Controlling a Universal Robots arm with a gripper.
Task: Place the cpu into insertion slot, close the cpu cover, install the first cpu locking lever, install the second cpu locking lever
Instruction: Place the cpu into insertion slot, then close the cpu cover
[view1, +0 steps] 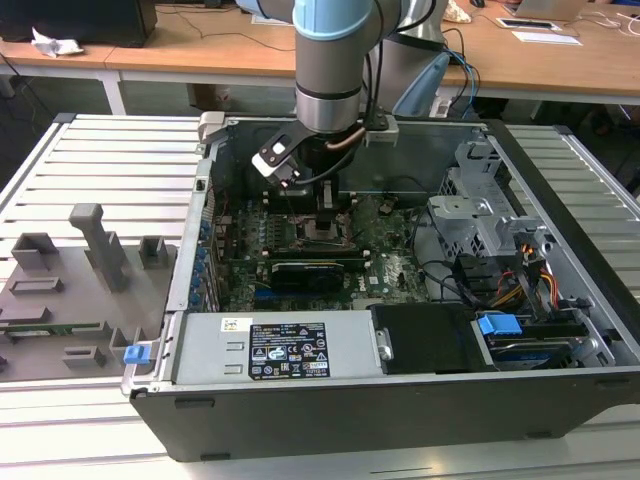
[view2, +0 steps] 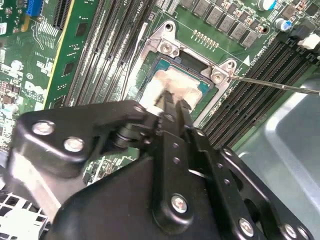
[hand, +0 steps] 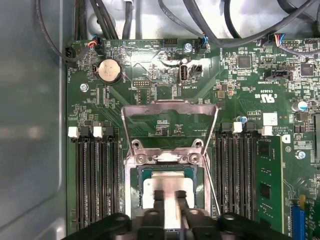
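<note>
While the arm reaches down into the open computer case (view1: 400, 400) on the slatted worktop (view1: 100, 150), we see the gripper (view1: 328, 215) low over the socket in the middle of the motherboard (view1: 395, 270). In both wrist views the cpu (hand: 167, 181) (view2: 177, 80) lies flat in the insertion slot, its pale metal face up and a greenish rim showing around it. We see the fingers (hand: 159, 199) right over that face, released, with a narrow gap between them and nothing grasped; whether their tips touch the chip we cannot tell. In the first wrist view the cpu cover (hand: 170, 104) stands swung up off the socket, its window showing the board behind. A thin locking lever (view2: 280, 86) juts out unlatched beside the memory slots (hand: 95, 175).
</note>
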